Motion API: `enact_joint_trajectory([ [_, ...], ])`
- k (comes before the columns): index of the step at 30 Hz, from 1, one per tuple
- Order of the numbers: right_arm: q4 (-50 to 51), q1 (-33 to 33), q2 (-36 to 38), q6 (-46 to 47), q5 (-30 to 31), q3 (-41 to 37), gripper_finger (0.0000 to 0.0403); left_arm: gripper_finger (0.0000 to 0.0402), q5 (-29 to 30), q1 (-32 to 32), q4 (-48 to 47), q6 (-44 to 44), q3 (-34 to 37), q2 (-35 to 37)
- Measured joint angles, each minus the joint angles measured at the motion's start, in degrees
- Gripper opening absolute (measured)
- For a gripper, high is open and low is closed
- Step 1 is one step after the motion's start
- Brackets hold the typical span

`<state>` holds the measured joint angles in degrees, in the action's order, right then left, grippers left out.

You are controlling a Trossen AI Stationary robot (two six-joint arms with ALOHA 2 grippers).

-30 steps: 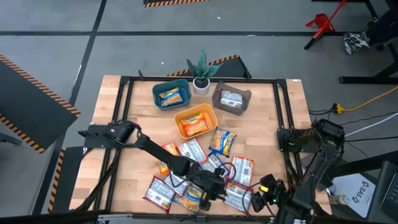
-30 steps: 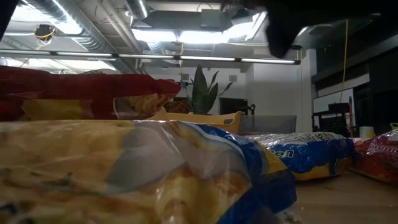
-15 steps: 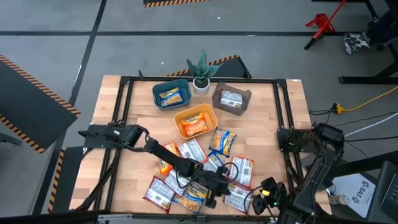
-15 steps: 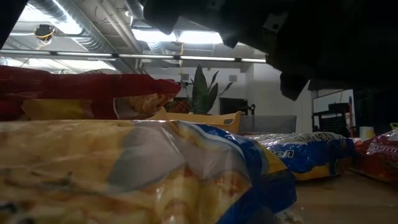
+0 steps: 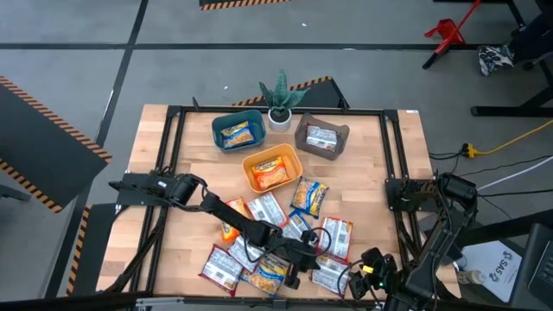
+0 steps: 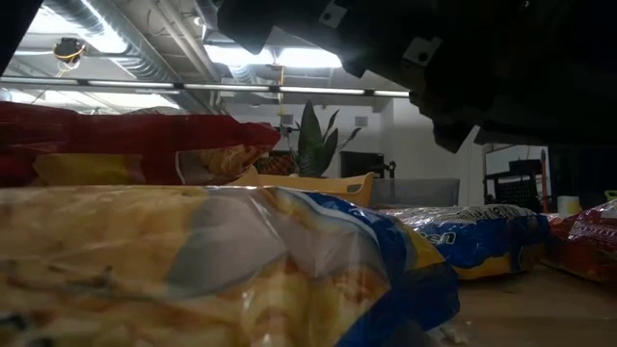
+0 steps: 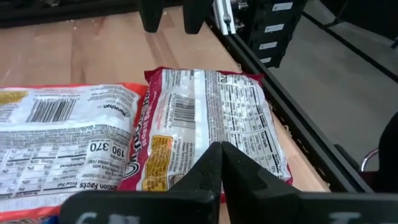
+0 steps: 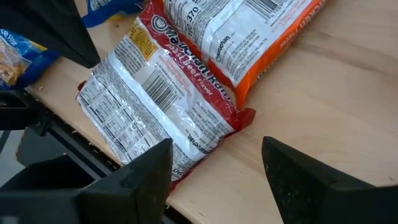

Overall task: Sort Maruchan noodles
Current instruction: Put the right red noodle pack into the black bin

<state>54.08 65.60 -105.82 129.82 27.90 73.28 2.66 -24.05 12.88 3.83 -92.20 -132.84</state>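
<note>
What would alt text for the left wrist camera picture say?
The left hand, its two dark fingers shut together, sits over a red-and-white plastic noodle packet lying back side up near the wooden table's edge. An orange-trimmed packet lies beside it.

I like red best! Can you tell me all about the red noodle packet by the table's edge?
The red noodle packet is flat, crinkly plastic, lying back side up, with a white panel, barcode and small print. It rests on the wooden table near the edge, against an orange packet. The left gripper is shut at its near edge.
</note>
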Motion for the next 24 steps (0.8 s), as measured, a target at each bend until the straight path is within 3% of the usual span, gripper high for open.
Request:
enact_joint_trajectory([
  [7, -0.10, -0.13, 0.00, -0.02, 0.00, 0.00, 0.0230, 0.0001, 0.24, 0.00, 1.70, -0.55, 0.05, -2.15],
  [13, -1.91, -0.13, 0.00, -0.02, 0.15, 0.00, 0.0230, 0.0000, 3.97, -0.02, -1.90, 0.39, 0.04, -2.49],
  [20, -6.63, -0.48, 0.00, 0.28, 8.54, 0.00, 0.0230, 0.0000, 5.30, -0.30, -5.65, 3.14, 0.03, -2.45],
  [24, -8.47, -1.63, -0.30, 0.75, 8.73, 0.00, 0.0230, 0.0000, 5.88, -0.42, -5.52, 4.80, 1.23, -2.39],
])
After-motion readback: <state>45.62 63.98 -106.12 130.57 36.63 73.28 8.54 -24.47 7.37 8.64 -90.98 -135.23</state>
